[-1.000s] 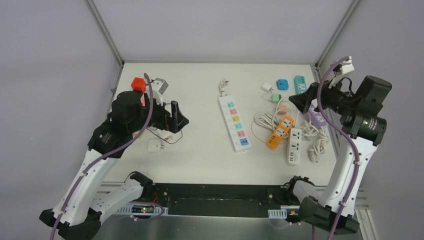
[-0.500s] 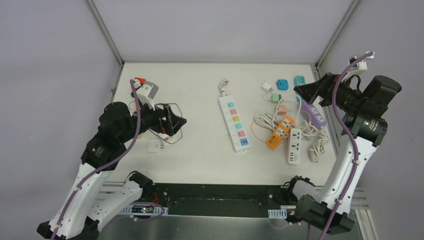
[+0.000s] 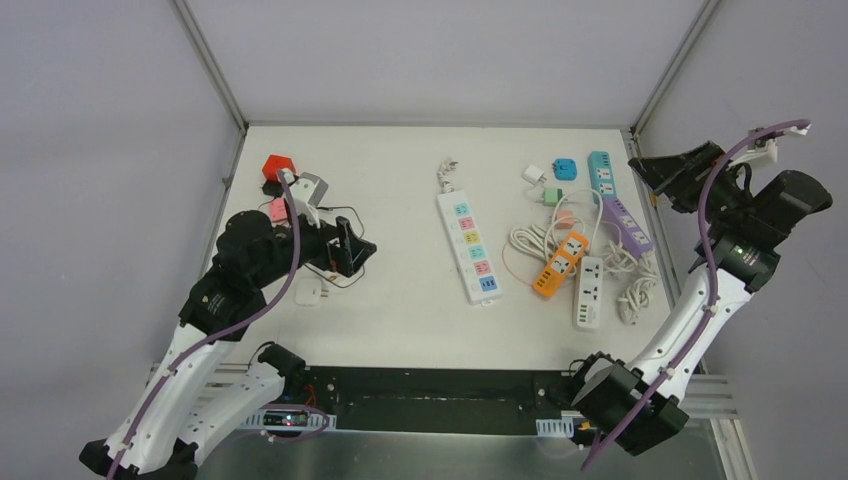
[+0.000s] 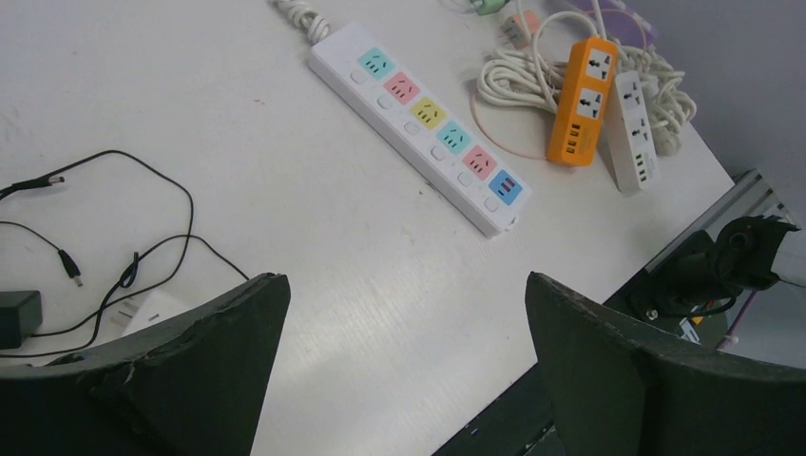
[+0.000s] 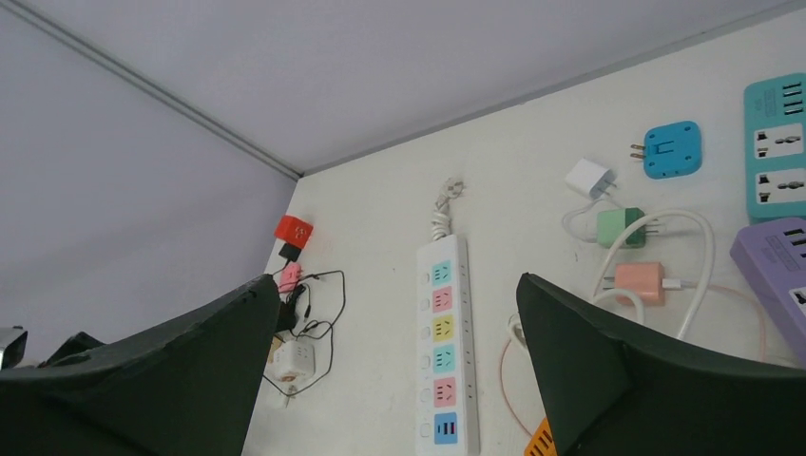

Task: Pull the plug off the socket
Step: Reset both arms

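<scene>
My left arm point(image 3: 245, 265) hides some clutter point(image 3: 300, 192) at the counter's point(image 3: 400, 320) 9 o'clock. I can't make out a plug in the white cube socket point(image 3: 310, 293), at 7 o'clock from the wide-open left end effector point(image 3: 348, 250). The right end effector point(image 3: 648, 178), equally wide, has swung outward to 2 o'clock.

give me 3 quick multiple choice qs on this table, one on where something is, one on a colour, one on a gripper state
1. Where is the red cube?
A far left corner of the table
B its centre
C its near right edge

2. What colour is the strip right beside the short white strip?
A black
B orange
C red

3. The left gripper is:
A shut on a cable
B shut on a plug
C open, holding nothing

1 A, it sits by the far left frame post.
2 B, the orange strip lies alongside it.
3 C, its fingers stand wide apart with only table between.
</scene>
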Robot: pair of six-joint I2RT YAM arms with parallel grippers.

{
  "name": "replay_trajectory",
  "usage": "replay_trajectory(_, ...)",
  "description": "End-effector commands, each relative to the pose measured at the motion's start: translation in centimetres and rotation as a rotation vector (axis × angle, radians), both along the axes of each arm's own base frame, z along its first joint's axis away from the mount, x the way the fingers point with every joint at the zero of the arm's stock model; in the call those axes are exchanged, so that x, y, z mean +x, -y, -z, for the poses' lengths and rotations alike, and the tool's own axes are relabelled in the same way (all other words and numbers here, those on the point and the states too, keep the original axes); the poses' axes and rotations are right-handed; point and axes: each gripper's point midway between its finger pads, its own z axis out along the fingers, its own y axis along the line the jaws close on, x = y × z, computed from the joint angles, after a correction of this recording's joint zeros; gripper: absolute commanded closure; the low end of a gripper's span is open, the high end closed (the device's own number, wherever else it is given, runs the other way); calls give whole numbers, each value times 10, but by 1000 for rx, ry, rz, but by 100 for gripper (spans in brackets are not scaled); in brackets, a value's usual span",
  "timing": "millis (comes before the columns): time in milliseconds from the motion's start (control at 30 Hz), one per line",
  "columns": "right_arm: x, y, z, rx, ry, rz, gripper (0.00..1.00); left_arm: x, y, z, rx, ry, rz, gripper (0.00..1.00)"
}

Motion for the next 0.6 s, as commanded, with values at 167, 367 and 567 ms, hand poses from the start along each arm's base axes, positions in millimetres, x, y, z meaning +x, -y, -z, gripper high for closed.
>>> replay_trajectory(167, 0, 20, -12, -16, 53, 66, 0, 8, -4, 1, 35, 64, -11, 1)
replay_trajectory(367, 3, 23, -7, -20, 41, 72, 0, 11, -6, 6, 42, 53, -27, 1)
replay_trajectory(567, 4, 23, -3, -17, 36, 67, 0, 16, -10, 12, 50, 39, -50, 1)
